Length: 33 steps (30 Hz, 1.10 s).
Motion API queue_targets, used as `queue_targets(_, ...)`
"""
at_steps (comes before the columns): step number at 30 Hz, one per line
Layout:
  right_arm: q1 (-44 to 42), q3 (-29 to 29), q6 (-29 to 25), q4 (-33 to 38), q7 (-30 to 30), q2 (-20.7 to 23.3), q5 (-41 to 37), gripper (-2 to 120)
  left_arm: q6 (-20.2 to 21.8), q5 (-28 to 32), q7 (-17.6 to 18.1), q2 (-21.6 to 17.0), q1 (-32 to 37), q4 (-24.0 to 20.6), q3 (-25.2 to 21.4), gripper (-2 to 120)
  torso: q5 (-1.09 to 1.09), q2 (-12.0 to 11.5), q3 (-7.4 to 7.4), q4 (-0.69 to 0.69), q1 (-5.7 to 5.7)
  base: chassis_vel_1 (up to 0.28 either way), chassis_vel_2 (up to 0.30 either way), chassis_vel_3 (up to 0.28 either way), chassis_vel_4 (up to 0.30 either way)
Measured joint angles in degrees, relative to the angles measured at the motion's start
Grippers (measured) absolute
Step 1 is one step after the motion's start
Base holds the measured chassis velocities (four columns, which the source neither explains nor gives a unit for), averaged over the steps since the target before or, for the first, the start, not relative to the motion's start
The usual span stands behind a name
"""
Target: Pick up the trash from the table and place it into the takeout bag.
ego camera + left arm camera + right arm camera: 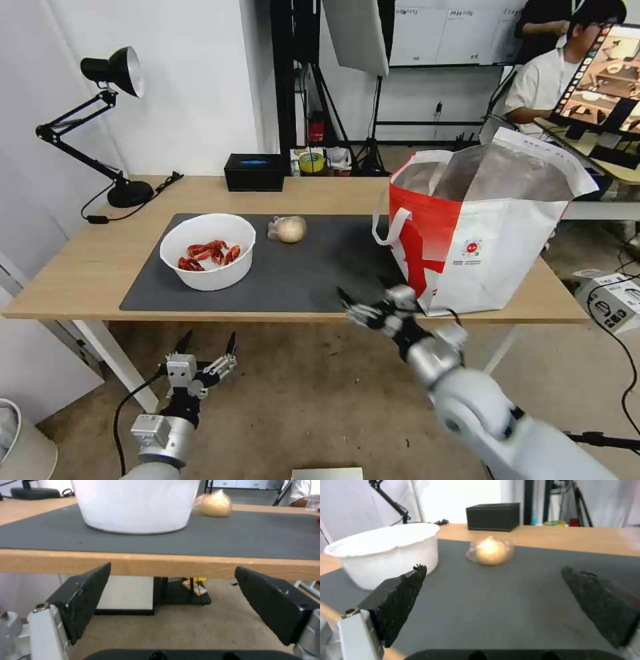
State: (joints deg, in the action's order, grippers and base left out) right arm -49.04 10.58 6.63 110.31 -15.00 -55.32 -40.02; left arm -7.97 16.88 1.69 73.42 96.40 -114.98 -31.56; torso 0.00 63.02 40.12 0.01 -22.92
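Best to carry the right claw [350, 308] straight over the mat [313, 267] toward the bun [289, 229], wide enough to straddle its clear wrap, then down low before closing; a squeeze on loose film alone would likely slip. Worth keeping clear of the bowl [209, 251] just beside the path. Released now, jaws spread, at the near edge of the tabletop [80, 260], forearm reaching up from below right, bag [480, 240] standing beside it. Left claw [207, 347] also released, parked below the tabletop edge in front of the bowl.
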Motion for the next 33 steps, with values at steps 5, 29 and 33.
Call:
queue_targets(5, 14.44, 8.01, 2.78, -11.97, -3.76, -7.79, -0.69, 100, 0.02, 0.17, 0.04, 0.2, 0.08, 0.26, -0.76, 100, -0.01, -0.01, 0.0, -0.01, 0.0, 0.0, 0.0, 0.0, 0.0)
queue_targets(29, 39.88, 13.59, 11.89, -54.77, -1.74, -32.25, -0.85, 100, 0.06, 1.63, 0.14, -0.16, -1.67, 2.07, -1.78, 100, -0.01, 0.0, -0.01, 0.0, 0.0, 0.0, 0.0, 0.0, 0.0)
queue_targets(33, 40.9, 12.79, 12.98, -59.9, -0.28, -34.74, 0.91, 100, 0.07, 2.08, 0.15, -0.48, -1.82, 2.16, -1.86, 100, 0.0, 0.0, -0.01, 0.0, 0.0, 0.0, 0.0, 0.0, 0.0)
